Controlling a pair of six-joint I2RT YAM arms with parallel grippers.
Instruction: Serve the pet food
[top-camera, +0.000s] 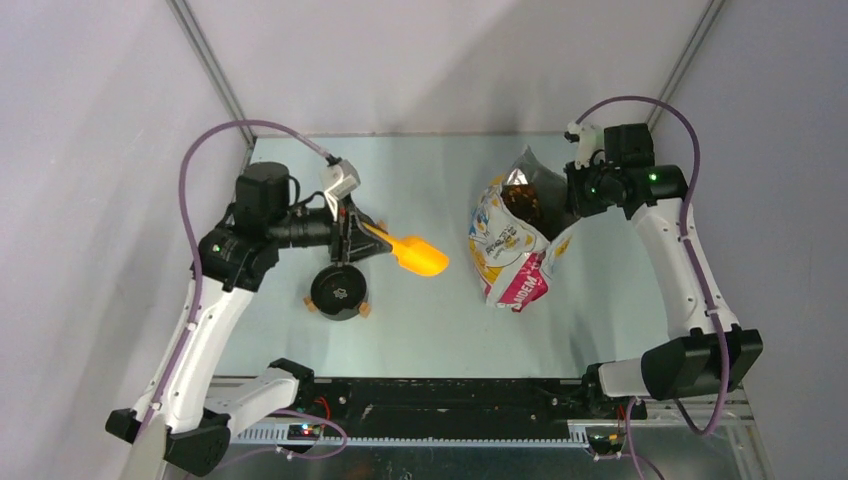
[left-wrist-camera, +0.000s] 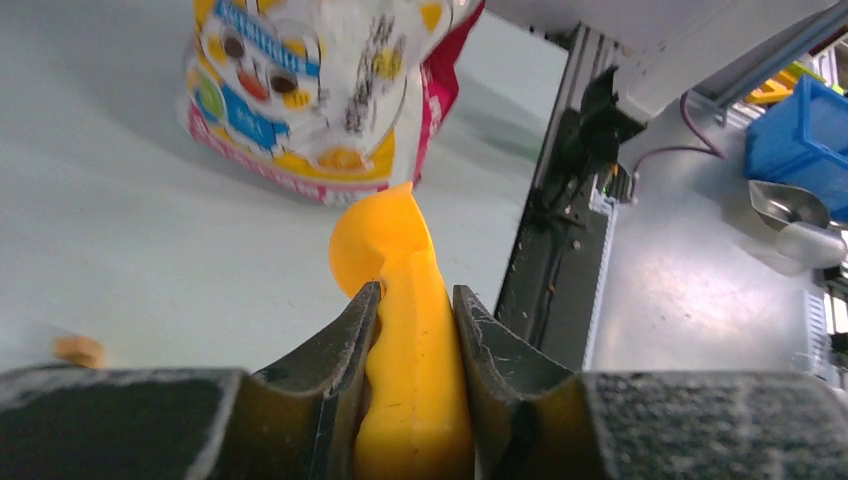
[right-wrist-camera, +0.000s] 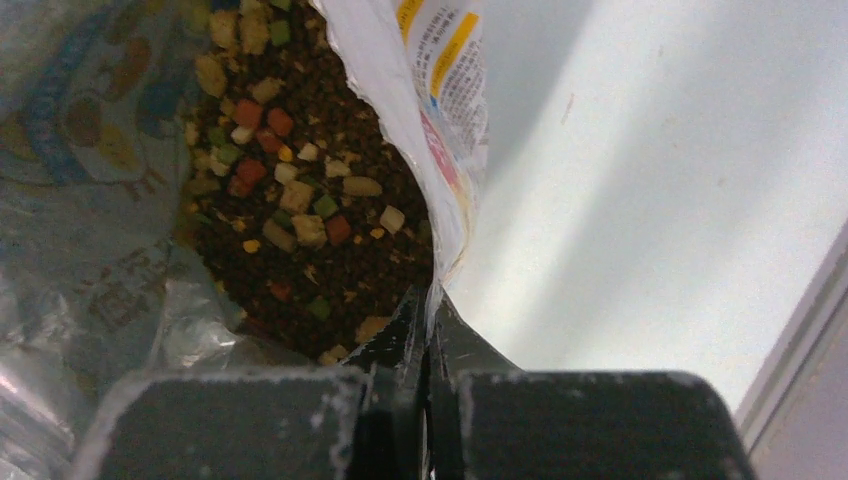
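Top external showed the printed bag (top-camera: 510, 245) propped open at mid-table, its rim pinched flat in the right gripper (right-wrist-camera: 428, 305). The left gripper (left-wrist-camera: 415, 300) was clamped on the handle of the orange scoop (top-camera: 420, 258). Inside the bag lay the pet food (right-wrist-camera: 310, 230) (loose, light, spill-prone pellets), likely best lifted by scoop rather than pinched.

Even bright light, soft shadows; wrist foregrounds blurred.
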